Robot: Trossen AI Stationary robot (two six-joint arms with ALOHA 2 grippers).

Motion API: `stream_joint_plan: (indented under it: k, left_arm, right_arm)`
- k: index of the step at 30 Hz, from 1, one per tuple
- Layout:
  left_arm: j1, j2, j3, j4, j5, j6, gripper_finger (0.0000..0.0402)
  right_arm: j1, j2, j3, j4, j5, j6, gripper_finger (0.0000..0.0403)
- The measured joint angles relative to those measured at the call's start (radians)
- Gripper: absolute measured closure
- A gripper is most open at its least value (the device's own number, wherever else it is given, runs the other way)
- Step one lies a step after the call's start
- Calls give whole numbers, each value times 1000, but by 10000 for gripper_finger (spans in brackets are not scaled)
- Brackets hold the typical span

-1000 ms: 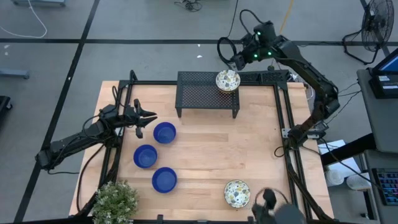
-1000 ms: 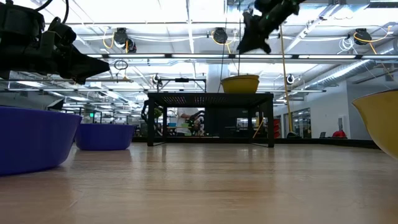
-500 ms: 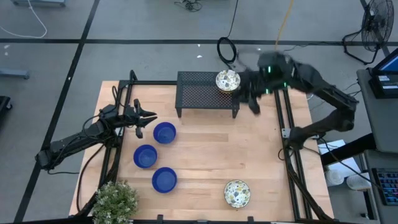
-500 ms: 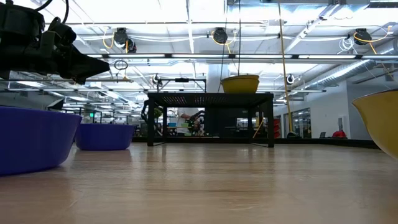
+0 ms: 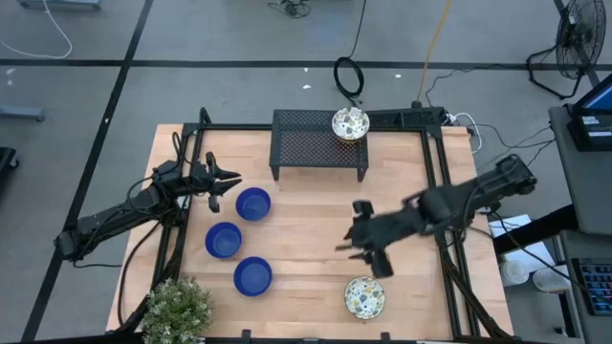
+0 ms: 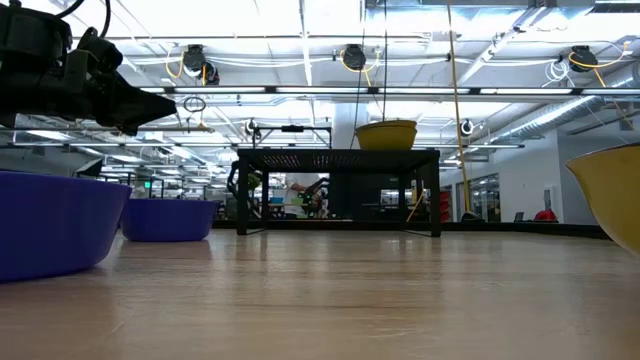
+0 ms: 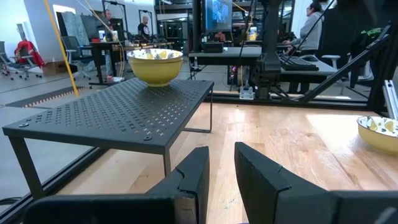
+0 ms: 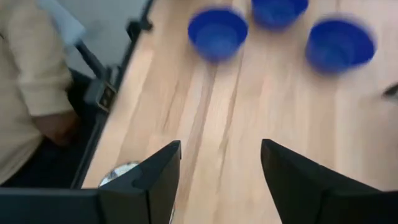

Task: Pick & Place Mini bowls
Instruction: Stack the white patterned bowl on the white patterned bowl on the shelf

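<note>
**A:** Over the right half of the table (image 5: 316,229), what's the right tool (image 5: 365,250) doing?

**B:** It's moving high above the table, a little behind the speckled bowl (image 5: 364,296) near the front edge. The wrist camera shows its two fingers (image 8: 155,171) spread wide with bare wood between them, so it has hold of nothing. My guess is that this bowl is the one it's after.

**A:** And the other bowls?

**B:** A second speckled bowl (image 5: 350,124) sits on top of the black perforated shelf (image 5: 316,143) at the back of the table. That looks like the drop spot, which would explain why one bowl is up there and another waits below. The three blue bowls (image 5: 252,204) are grouped on the left side, close together but apart.

**A:** I only count two speckled ones.

**B:** Same here. A third doesn't show in any view.

**A:** The left tool (image 5: 222,182)?

**B:** Parked at the table's left edge, just beside the rearmost blue bowl, pointing across at the shelf. Its fingers (image 7: 193,177) stand slightly apart with nothing between them. It seems to be waiting.

**A:** Anything in the way?

**B:** Not much. A small potted plant (image 5: 179,308) stands at the front left corner, well clear of the right arm. The wood between the front bowl and the shelf is open. From the right wrist, a person in a pale sleeve (image 8: 28,81) shows just off the table's edge, so I'd mind that side. The shelf's height is the real matter: a carried bowl would need lifting above it.
</note>
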Motion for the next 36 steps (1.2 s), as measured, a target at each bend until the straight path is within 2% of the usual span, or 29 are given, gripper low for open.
stream_joint_plan:
  k: [4,7,15,23,27,36]
  left_arm:
    - [0,0,0,0,0,0,321]
    - [0,0,0,0,0,0,321]
    - [0,0,0,0,0,0,321]
    - [0,0,0,0,0,0,321]
    - [0,0,0,0,0,0,321]
    - [0,0,0,0,0,0,321]
  right_arm:
    - [37,98,-9,-30,-4,109,191]
    - [51,168,-9,-48,-11,127,191]
    - [64,291,-9,-63,-117,266,193]
    - [97,321,-9,-177,-128,405,199]
    - [119,320,-22,-173,-84,461,199]
    - [161,320,-79,-168,-83,548,200]
